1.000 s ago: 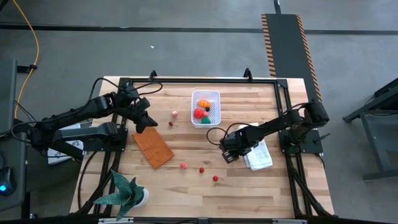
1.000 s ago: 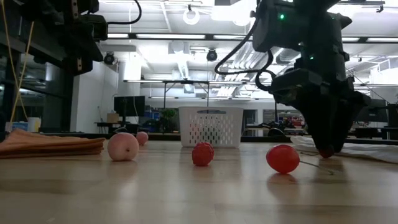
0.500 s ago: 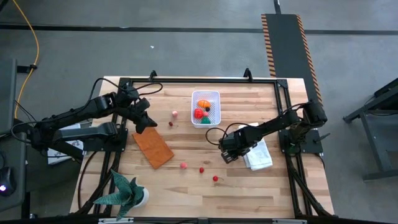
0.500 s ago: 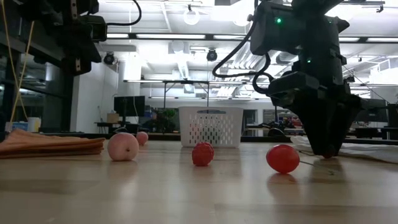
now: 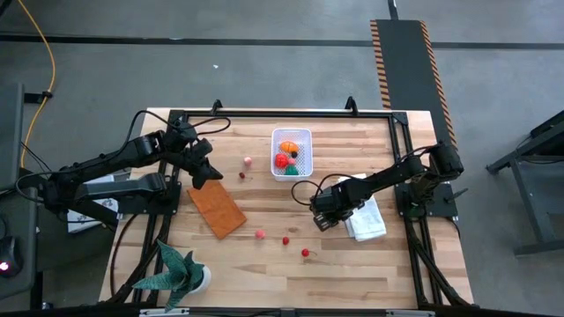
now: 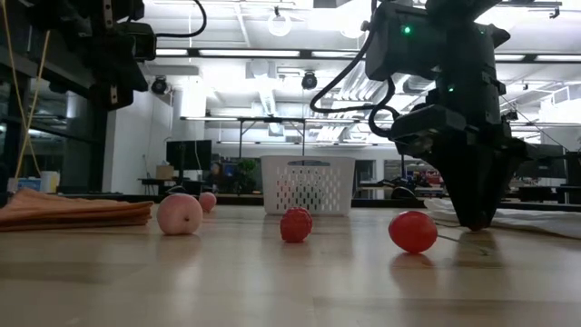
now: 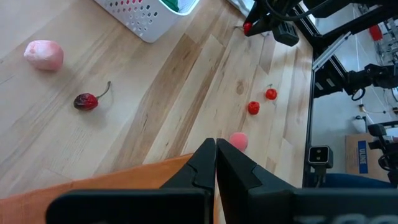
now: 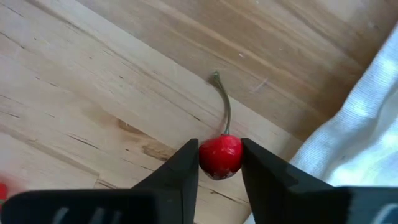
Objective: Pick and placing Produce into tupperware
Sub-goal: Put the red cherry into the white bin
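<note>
Right wrist view shows the right gripper (image 8: 219, 163) with its two dark fingers pressed against either side of a small red cherry (image 8: 220, 155), whose stem curves away over the wooden table (image 8: 93, 93); a folded white cloth (image 8: 354, 143) fills the right edge of that frame. In the high view this gripper (image 5: 322, 214) sits right of centre, just beside the cloth (image 5: 367, 220). The tupperware (image 5: 292, 151) stands in the upper middle, holding an orange piece, a red ball and a green piece. Loose produce lies across the table: a pink piece (image 5: 248, 161) and a dark berry (image 5: 242, 175) left of the tub, and three red and pink berries (image 5: 285, 239) in the lower middle. The left gripper (image 5: 207, 173), fingers together and holding nothing, hovers at centre left above the orange-brown flat rectangle (image 5: 216, 208).
</note>
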Action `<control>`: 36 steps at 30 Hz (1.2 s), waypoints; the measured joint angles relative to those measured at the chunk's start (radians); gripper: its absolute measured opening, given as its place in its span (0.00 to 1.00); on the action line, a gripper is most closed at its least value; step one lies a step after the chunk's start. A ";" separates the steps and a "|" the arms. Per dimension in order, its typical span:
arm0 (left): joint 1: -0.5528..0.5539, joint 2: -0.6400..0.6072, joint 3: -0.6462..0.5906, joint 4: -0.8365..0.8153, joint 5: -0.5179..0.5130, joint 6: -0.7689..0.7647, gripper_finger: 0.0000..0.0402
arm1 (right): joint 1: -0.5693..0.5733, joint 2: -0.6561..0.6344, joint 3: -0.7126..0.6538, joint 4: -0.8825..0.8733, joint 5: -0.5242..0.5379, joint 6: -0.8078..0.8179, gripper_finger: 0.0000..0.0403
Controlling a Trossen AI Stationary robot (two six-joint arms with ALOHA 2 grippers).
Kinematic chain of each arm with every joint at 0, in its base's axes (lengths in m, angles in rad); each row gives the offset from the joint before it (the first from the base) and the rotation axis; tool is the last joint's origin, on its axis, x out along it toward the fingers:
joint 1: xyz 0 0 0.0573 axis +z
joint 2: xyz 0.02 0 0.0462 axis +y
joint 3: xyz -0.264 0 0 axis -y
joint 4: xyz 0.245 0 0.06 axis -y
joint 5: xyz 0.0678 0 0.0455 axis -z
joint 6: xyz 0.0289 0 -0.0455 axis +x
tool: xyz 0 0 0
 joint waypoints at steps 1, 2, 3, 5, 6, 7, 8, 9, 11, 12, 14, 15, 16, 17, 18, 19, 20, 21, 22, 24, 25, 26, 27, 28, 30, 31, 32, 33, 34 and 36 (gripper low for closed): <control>0.000 0.000 0.000 0.000 0.000 0.000 0.01 | 0.000 0.000 0.000 0.000 0.000 0.000 0.24; 0.000 0.000 0.000 0.000 0.000 0.000 0.01 | 0.000 0.000 0.000 0.000 0.000 0.000 0.24; 0.000 0.000 0.000 0.000 0.000 0.000 0.01 | 0.000 0.000 0.000 0.000 0.000 0.000 0.24; 0.000 0.000 0.000 0.000 0.000 0.000 0.01 | 0.000 0.000 0.000 0.000 0.000 0.000 0.24; 0.000 0.000 0.000 0.000 0.000 0.000 0.01 | 0.000 0.000 0.000 0.000 0.000 0.000 0.24; 0.000 0.000 0.000 0.000 0.000 0.000 0.01 | 0.000 0.000 0.000 0.000 0.000 0.000 0.24; 0.000 0.000 0.000 0.000 0.000 0.000 0.01 | 0.000 0.000 0.000 0.000 0.000 -0.001 0.23; 0.000 0.000 0.000 0.000 0.000 0.000 0.01 | 0.000 0.000 0.000 0.000 0.000 -0.005 0.23; 0.000 0.000 0.000 0.000 0.000 0.000 0.01 | 0.000 -0.002 0.005 0.000 0.000 -0.013 0.23; 0.000 0.000 0.000 0.000 0.000 0.000 0.01 | 0.000 -0.004 0.012 -0.001 0.000 -0.019 0.23; 0.000 0.000 0.000 0.000 0.000 -0.001 0.01 | 0.000 -0.007 0.035 -0.003 0.001 -0.032 0.23; 0.000 0.000 0.000 -0.001 0.000 0.000 0.01 | 0.000 -0.012 0.046 -0.011 0.005 -0.044 0.23; 0.000 0.000 0.000 -0.001 0.000 0.000 0.01 | 0.000 -0.020 0.056 -0.019 0.010 -0.050 0.23; 0.000 0.000 0.000 -0.002 0.000 0.000 0.01 | 0.000 -0.028 0.067 -0.023 0.016 -0.051 0.23; 0.000 0.000 0.000 -0.002 0.000 -0.001 0.01 | 0.000 -0.042 0.075 -0.030 0.027 -0.053 0.23; 0.000 0.000 0.000 -0.003 0.000 0.000 0.01 | 0.000 -0.060 0.082 -0.047 0.038 -0.053 0.23; 0.000 0.000 0.000 -0.003 0.000 0.000 0.01 | 0.000 -0.080 0.088 -0.062 0.047 -0.053 0.23; 0.000 0.000 0.000 -0.003 0.000 0.000 0.01 | 0.000 -0.102 0.093 -0.077 0.057 -0.053 0.23; 0.000 0.000 0.000 -0.003 0.000 0.000 0.01 | 0.000 -0.127 0.095 -0.095 0.066 -0.053 0.23; 0.000 0.000 0.000 -0.003 0.000 0.000 0.01 | 0.000 -0.183 0.095 -0.134 0.092 -0.046 0.23; 0.000 0.000 0.000 -0.003 0.000 0.000 0.01 | 0.000 -0.212 0.095 -0.154 0.104 -0.041 0.23; -0.001 0.000 0.000 -0.001 0.000 0.000 0.01 | 0.000 -0.240 0.095 -0.178 0.120 -0.034 0.23; 0.000 0.000 0.000 0.000 0.000 0.000 0.01 | 0.000 -0.270 0.095 -0.197 0.136 -0.026 0.23; 0.000 0.000 0.000 0.000 0.000 0.000 0.01 | 0.000 -0.299 0.095 -0.210 0.152 -0.022 0.23; 0.000 0.000 0.000 0.001 0.000 0.000 0.01 | 0.000 -0.356 0.095 -0.224 0.188 -0.005 0.23; 0.000 0.000 0.000 0.001 0.000 0.000 0.01 | 0.000 -0.382 0.095 -0.231 0.204 0.000 0.23; 0.000 0.000 0.000 0.000 0.000 0.000 0.01 | 0.000 -0.410 0.095 -0.229 0.221 0.000 0.23; 0.000 0.000 0.000 0.001 0.000 0.000 0.01 | 0.000 -0.435 0.095 -0.229 0.240 0.001 0.23; 0.000 0.000 0.000 0.001 0.000 0.000 0.01 | 0.000 -0.460 0.095 -0.232 0.258 0.003 0.23; 0.000 0.000 0.000 0.001 0.000 0.000 0.01 | 0.000 -0.506 0.095 -0.232 0.290 0.002 0.23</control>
